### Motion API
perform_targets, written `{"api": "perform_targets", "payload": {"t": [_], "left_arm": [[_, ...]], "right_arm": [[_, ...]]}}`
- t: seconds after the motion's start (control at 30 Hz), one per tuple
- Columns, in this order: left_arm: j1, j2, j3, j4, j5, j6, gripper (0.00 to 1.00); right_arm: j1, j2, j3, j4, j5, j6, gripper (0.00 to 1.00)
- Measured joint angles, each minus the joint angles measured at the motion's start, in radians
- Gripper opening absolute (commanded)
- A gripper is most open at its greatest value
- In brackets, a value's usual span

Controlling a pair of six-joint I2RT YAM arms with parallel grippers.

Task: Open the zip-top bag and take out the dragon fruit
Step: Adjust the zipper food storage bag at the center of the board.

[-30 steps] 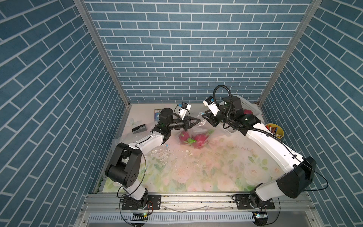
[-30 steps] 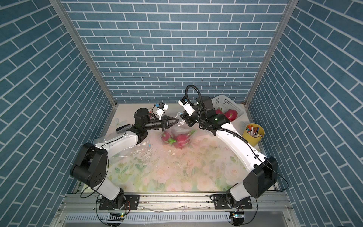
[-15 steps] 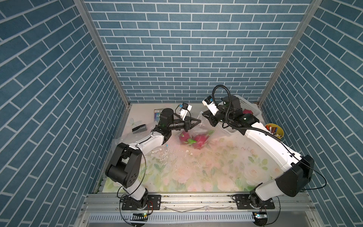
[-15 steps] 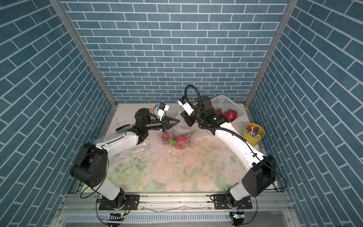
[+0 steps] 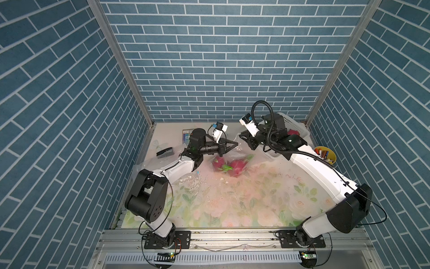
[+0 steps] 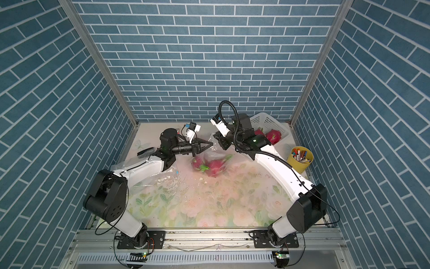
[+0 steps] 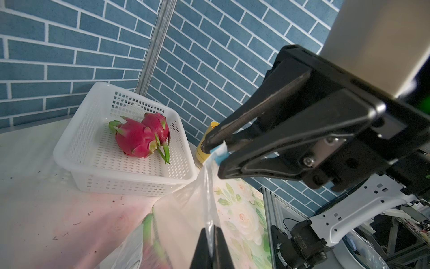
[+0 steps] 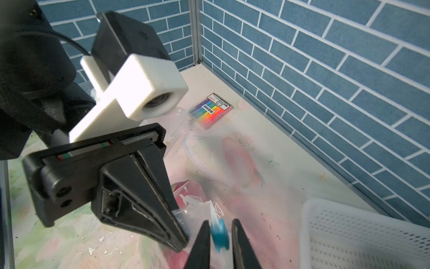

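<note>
Blue brick-pattern walls close in a table under a floral cloth [image 5: 256,205]. At the far left lies a pack of highlighters [image 8: 210,109]. The left gripper [image 7: 210,229], jaws pressed together, pinches the top edge of the zip-top bag [image 7: 186,209], held up at the centre. Two dragon fruit [image 5: 236,166] lie inside the bag on the cloth. Just right of it, the right gripper [image 8: 218,223] is narrowed on the bag's blue zip slider [image 8: 218,233]. At the far right, a white basket [image 6: 267,121] holds two more dragon fruit [image 7: 135,137], near a yellow cup [image 6: 299,163] of markers.
</note>
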Motion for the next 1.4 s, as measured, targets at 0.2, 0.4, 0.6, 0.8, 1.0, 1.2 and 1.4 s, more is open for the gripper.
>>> {"api": "perform_targets", "payload": {"t": [0.2, 0.4, 0.6, 0.8, 1.0, 1.2, 1.4], "left_arm": [[0.0, 0.0, 0.0, 0.0, -0.003, 0.003, 0.0], [0.0, -0.005, 0.0, -0.006, -0.004, 0.005, 0.0], [0.0, -0.015, 0.0, -0.01, -0.004, 0.006, 0.0], [0.0, -0.018, 0.0, -0.01, -0.006, 0.008, 0.0], [0.0, -0.019, 0.003, -0.037, -0.02, 0.039, 0.49], [0.016, -0.035, 0.014, -0.087, -0.052, 0.06, 0.68], [0.038, -0.051, 0.045, 0.01, -0.02, -0.023, 0.52]], "right_arm": [[-0.002, 0.0, 0.0, 0.0, -0.003, 0.002, 0.25], [-0.003, 0.0, 0.0, 0.0, -0.003, 0.002, 0.28], [-0.005, 0.0, 0.0, 0.0, -0.003, 0.0, 0.22], [-0.006, 0.0, 0.0, 0.0, -0.003, 0.0, 0.1], [-0.006, 0.0, 0.0, -0.001, -0.008, -0.001, 0.08], [-0.006, 0.0, 0.0, -0.016, -0.03, -0.002, 0.08], [-0.006, 0.0, 0.011, -0.071, -0.066, -0.009, 0.08]]}}
